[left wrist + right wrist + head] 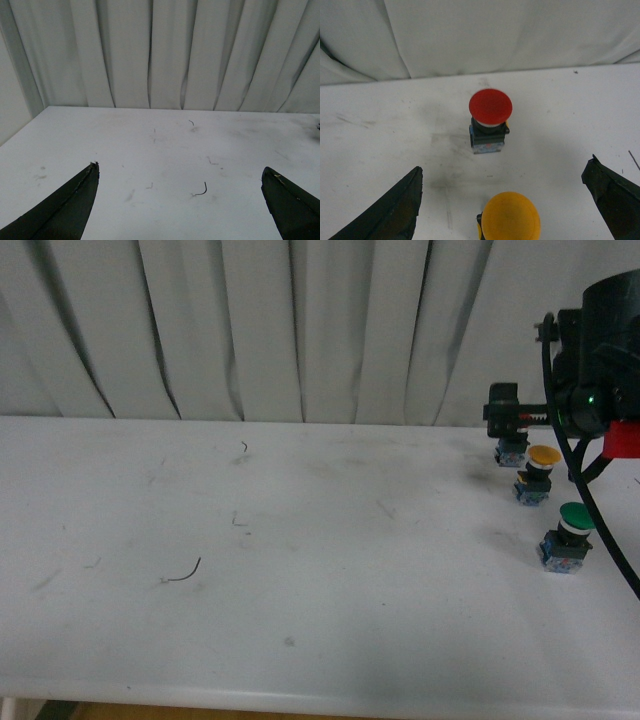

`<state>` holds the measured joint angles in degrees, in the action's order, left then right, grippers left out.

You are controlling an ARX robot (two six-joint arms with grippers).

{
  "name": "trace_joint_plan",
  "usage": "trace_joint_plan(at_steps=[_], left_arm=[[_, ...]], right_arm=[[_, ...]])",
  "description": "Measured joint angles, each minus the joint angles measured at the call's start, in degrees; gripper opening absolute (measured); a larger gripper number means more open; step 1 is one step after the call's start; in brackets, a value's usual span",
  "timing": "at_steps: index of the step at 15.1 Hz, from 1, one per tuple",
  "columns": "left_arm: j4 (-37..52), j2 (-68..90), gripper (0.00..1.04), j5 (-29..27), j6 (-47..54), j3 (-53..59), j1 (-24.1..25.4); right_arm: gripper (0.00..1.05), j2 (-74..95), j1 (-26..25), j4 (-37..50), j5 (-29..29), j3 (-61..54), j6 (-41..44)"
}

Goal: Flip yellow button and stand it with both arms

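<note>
From the front I see my right arm above the yellow button, green button nearby on the desk. Left gripper gapes, empty. Right gripper spread wide, holding nothing; yellow button below its fingers, red button just beyond; closing at this height would touch neither.

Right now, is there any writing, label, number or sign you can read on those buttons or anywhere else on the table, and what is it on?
No readable text in any view.
Red button: its blue base shows small reddish marks, too blurred to read.
Yellow button: cap plain, no lettering visible.
Green button: base detail too small to read.
Table: only scuffs and scratches, no writing.
</note>
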<state>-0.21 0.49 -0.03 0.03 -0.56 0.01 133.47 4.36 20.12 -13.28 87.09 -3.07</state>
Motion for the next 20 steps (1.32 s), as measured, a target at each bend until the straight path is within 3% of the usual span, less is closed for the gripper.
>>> trace_joint_plan(at_steps=[2,5,6,8,11,13,16,20], left_arm=[[0.0,0.0,0.98,0.0,0.0,0.0,0.0],[0.0,0.0,0.98,0.0,0.0,0.0,0.0],[0.0,0.0,0.98,0.0,0.0,0.0,0.0],[0.0,0.0,0.98,0.0,0.0,0.0,0.0],[0.0,0.0,0.98,0.0,0.0,0.0,0.0],[0.0,0.0,0.98,0.0,0.0,0.0,0.0],[0.0,0.0,0.98,0.0,0.0,0.0,0.0],[0.0,0.0,0.98,0.0,0.0,0.0,0.0]], right_arm=[[0.98,-4.68,-0.68,2.82,2.64,-4.5,-0.87],[0.98,-22.51,-2.97,11.58,11.32,-20.28,-5.42],[0.93,-30.47,-4.13,18.97,12.96,-27.41,-5.53],[0.78,-41.68,-4.39,24.06,13.11,-37.88,-1.75],[0.39,-71.78,-4.37,15.23,13.14,-64.57,2.01],[0.16,-80.59,-4.39,16.79,13.11,-70.14,2.58],[0.01,-83.17,-4.37,16.79,13.11,-72.81,2.91],[0.02,-90.86,-4.39,14.75,13.11,-79.08,2.89]])
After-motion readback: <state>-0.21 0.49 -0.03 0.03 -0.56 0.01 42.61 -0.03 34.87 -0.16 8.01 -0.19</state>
